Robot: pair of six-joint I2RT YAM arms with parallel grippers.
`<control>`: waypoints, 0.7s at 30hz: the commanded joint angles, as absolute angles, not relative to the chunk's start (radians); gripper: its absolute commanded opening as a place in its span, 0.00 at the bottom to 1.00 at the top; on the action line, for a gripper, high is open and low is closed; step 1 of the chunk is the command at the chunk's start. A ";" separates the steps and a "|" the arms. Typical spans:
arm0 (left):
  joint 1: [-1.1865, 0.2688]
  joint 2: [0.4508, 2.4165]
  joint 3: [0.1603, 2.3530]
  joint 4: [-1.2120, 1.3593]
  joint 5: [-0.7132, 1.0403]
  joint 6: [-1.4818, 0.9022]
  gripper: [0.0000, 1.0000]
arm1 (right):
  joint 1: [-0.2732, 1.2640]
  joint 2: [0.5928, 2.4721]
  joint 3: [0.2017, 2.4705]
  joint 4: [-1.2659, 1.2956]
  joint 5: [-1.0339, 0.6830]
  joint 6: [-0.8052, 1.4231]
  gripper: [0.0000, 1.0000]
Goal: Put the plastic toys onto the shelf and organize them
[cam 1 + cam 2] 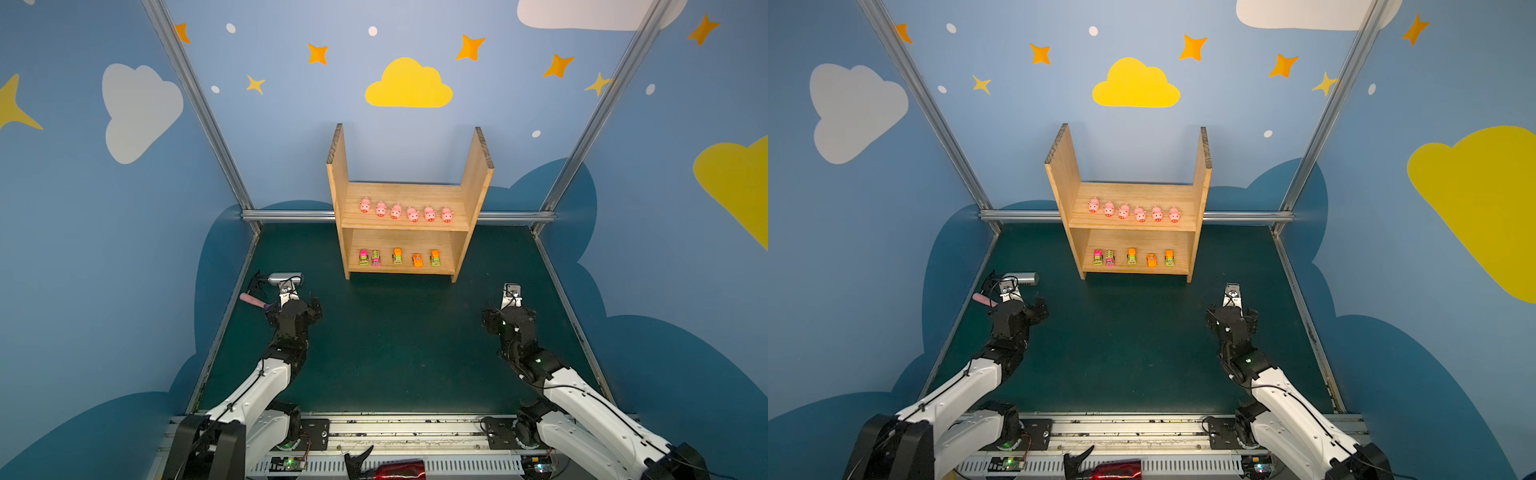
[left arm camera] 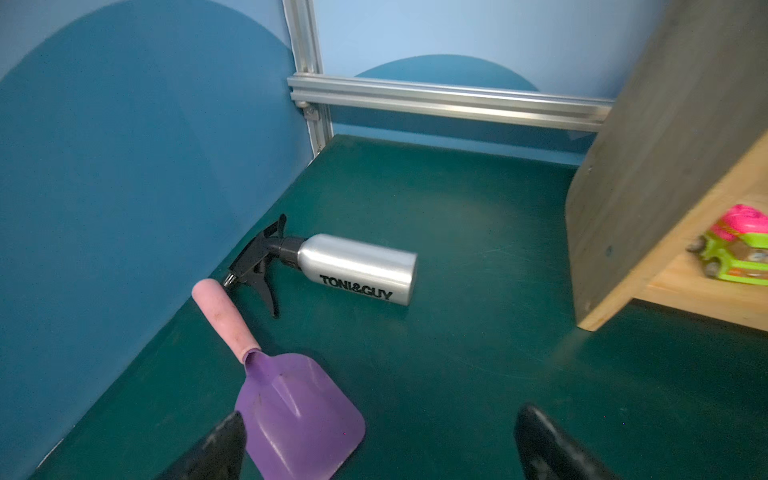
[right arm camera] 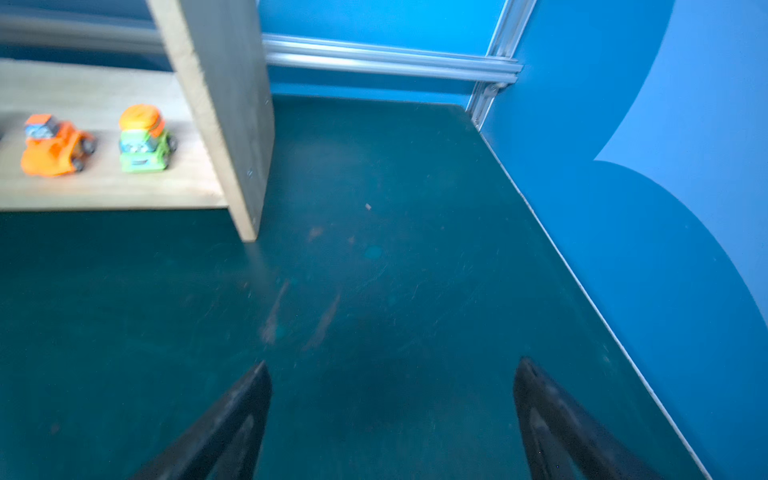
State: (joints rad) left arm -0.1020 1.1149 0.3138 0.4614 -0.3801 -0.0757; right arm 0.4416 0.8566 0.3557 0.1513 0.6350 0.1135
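Note:
The wooden shelf (image 1: 338, 178) (image 1: 1064, 174) stands at the back middle of the green table. Several pink pigs (image 1: 405, 211) (image 1: 1133, 211) line its upper board. Several small vehicles (image 1: 397, 256) (image 1: 1132, 256) stand in a row on the lower board. A pink and green vehicle (image 2: 739, 249) shows at the shelf's end in the left wrist view. The right wrist view shows an orange vehicle (image 3: 54, 145) and a green one (image 3: 143, 139). My left gripper (image 1: 286, 291) (image 2: 380, 415) hangs open over the table's left side. My right gripper (image 1: 512, 293) (image 3: 392, 365) is open and empty, over the table's right side.
A silver spray bottle (image 2: 357, 268) (image 1: 286, 277) lies on its side by the left wall. A purple scoop (image 2: 291, 411) with a pink handle (image 1: 251, 300) lies just ahead of my left gripper. A red bottle (image 1: 397, 469) rests on the front rail. Walls close in three sides.

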 commanded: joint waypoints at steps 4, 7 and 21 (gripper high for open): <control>-0.076 1.367 0.381 0.685 -0.266 -0.050 1.00 | 0.303 0.986 0.287 0.485 0.567 0.062 0.90; -0.071 1.411 0.366 0.749 -0.243 -0.031 1.00 | 0.243 1.079 0.269 0.593 0.518 0.060 0.90; 0.014 1.530 0.415 0.762 -0.104 -0.081 1.00 | 0.062 1.517 0.396 0.814 0.069 -0.001 0.90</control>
